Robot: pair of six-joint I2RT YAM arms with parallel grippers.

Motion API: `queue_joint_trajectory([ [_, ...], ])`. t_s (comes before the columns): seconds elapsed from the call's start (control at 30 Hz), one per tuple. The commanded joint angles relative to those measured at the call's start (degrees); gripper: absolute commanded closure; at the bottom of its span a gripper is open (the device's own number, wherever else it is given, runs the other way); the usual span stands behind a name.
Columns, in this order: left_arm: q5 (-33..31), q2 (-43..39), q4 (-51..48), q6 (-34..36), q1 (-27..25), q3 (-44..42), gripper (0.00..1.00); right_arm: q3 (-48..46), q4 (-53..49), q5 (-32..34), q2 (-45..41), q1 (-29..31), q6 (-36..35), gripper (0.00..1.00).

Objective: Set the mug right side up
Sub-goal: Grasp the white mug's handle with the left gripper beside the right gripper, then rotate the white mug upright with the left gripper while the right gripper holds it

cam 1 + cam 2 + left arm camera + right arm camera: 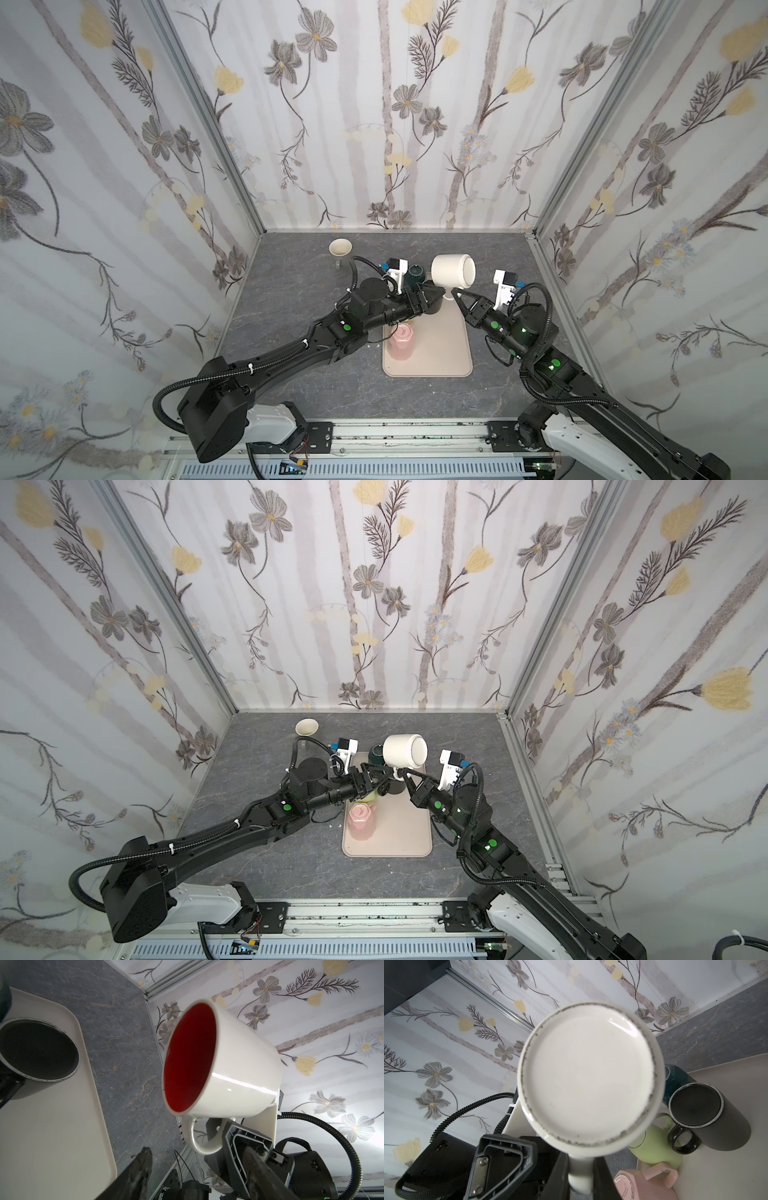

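Observation:
A white mug (453,271) (405,750) with a red inside (189,1057) hangs on its side above the far end of the beige tray (428,365). Its mouth faces left and its flat base (588,1074) faces right. My right gripper (454,296) (580,1176) is shut on the mug's handle (195,1138), which points down. My left gripper (432,291) (196,1153) stands open just left of the handle. Its fingers (141,1167) touch nothing, and the handle shows in the gap between them.
On the tray stand a black mug (695,1105), a light green mug (654,1147), a pink mug (400,341) and a dark teal mug (415,274), all under or beside the held mug. A cream cup (340,248) stands at the table's back left. Walls close three sides.

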Motion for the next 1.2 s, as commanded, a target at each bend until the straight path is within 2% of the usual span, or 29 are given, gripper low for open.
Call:
queue_joint_trajectory([
  [0.0, 1.32, 1.08, 4.97, -2.06, -0.21, 0.9, 0.32, -0.25, 8.53, -1.09, -0.42, -0.09, 0.47, 0.93],
  [0.53, 0.77, 3.6, 8.26, -3.99, -0.56, 2.87, 0.4, -2.05, 11.65, -1.43, -1.17, -0.05, 2.4, 0.93],
  [1.17, 3.28, 8.68, 14.08, -8.27, -1.02, 4.63, 0.5, -5.56, 15.13, 0.41, -2.48, -0.07, 3.36, 0.94],
])
